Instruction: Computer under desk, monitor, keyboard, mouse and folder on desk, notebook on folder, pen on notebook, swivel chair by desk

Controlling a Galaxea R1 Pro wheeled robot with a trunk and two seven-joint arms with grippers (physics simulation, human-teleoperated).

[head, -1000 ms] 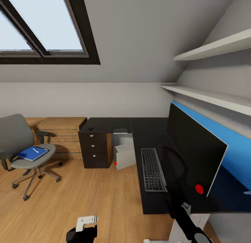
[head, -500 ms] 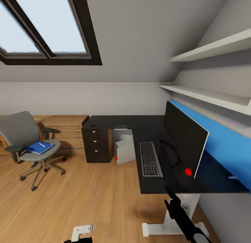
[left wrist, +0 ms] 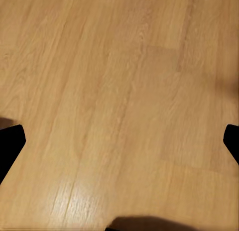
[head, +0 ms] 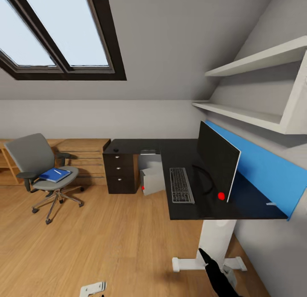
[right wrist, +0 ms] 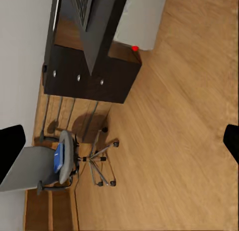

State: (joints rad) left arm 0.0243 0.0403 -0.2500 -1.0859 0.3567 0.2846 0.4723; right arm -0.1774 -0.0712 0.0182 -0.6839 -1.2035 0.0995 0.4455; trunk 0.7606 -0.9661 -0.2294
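Head view: an L-shaped black desk (head: 187, 149) stands against the right wall under 2 white shelves (head: 251, 62). The monitor (head: 215, 160) stands upright on the desk, its back toward the blue wall panel (head: 264, 169). The keyboard (head: 181, 185) lies flat on the desktop just beside the monitor's stand. A small dark object — apparently the mouse (head: 116, 150) — sits at the desk's far left corner, above the drawer unit (head: 119, 173), well apart from the keyboard. The grey computer (head: 152, 177) stands on the floor under the desk, next to the drawers.

The swivel chair (head: 42, 169) stands on the wooden floor (head: 106, 237) well apart from the desk, to its left. On its seat lies a blue folder (head: 54, 175) with a thin white item on top; whether a notebook lies between them cannot be told.

Left gripper (left wrist: 119, 141): dark fingertips sit at opposite edges of its wrist view — spread wide, nothing between them, bare floor beyond. Right gripper (right wrist: 119, 141): likewise spread wide and holding nothing, with chair, folder and drawer unit seen beyond it.
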